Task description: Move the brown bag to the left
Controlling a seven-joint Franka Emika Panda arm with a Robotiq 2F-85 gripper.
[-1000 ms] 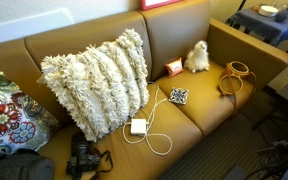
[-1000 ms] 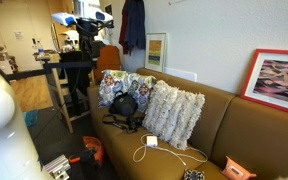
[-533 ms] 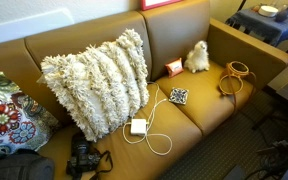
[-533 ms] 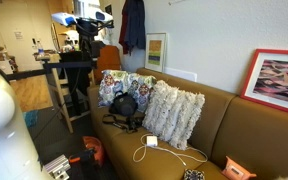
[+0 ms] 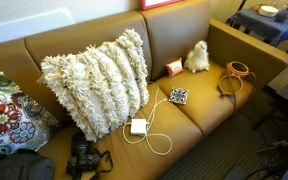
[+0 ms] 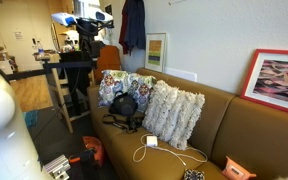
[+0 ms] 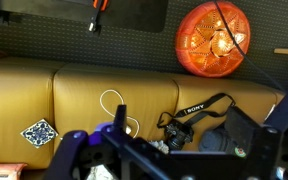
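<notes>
The gripper (image 7: 170, 150) shows in the wrist view, at the lower edge of the picture. Its jaws stand wide apart and nothing is between them. It hangs in free air, well apart from the sofa (image 7: 84, 95), and touches nothing.

Below and beyond it, the wrist view shows the black camera (image 7: 189, 126) a little to the right of the gripper and the patterned coaster (image 7: 41, 131) far to the left. The orange-red box (image 7: 4, 172) is just at the lower left corner. The brown bag is not in this view.

In an exterior view the brown bag (image 5: 236, 78) lies on the end seat of the sofa, just beside the armrest (image 5: 259, 55). The white plush toy (image 5: 197, 57) is near it, and the box and the coaster come after that. The camera is at the opposite end.

From this order, the bag probably lies past the left edge of the wrist view, beyond the box. So the coming move most likely needs a long travel to that side before any descent. The bag's ring rim points toward the backrest, but its long axis is too small to tell with certainty.
</notes>
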